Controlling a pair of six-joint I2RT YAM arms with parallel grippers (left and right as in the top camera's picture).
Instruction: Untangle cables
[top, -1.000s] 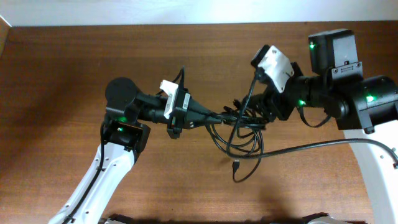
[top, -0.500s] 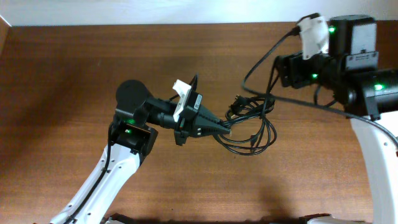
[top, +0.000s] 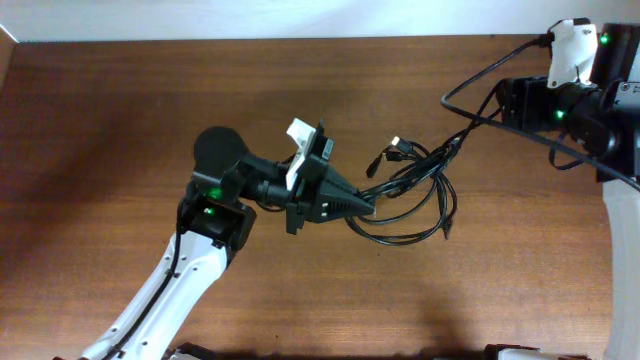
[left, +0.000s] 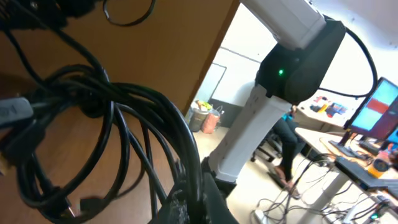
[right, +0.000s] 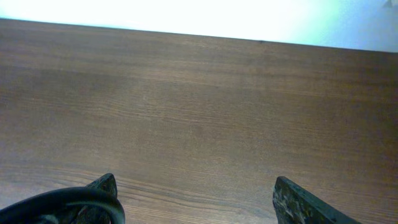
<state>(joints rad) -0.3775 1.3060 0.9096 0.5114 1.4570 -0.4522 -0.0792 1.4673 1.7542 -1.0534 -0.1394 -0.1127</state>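
The cables (top: 412, 174) are plain black, glossy in my left wrist view, with small silver plug ends (top: 396, 144). My left pincer (top: 368, 205) is matte black, with a white bracket (top: 298, 130) behind it and a green light (top: 213, 192) glowing at the joint. The arm link (top: 160, 290) below is white. My right pincer (right: 196, 199) shows dark, scuffed black fingertips. The counter (top: 120, 110) is reddish-brown wood with fine horizontal grain. The wall (top: 250, 18) beyond it is white.

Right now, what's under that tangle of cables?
Between the cables, only bare table shows. The wood right beneath the strands is hidden, as is the stretch pinched in the left gripper.
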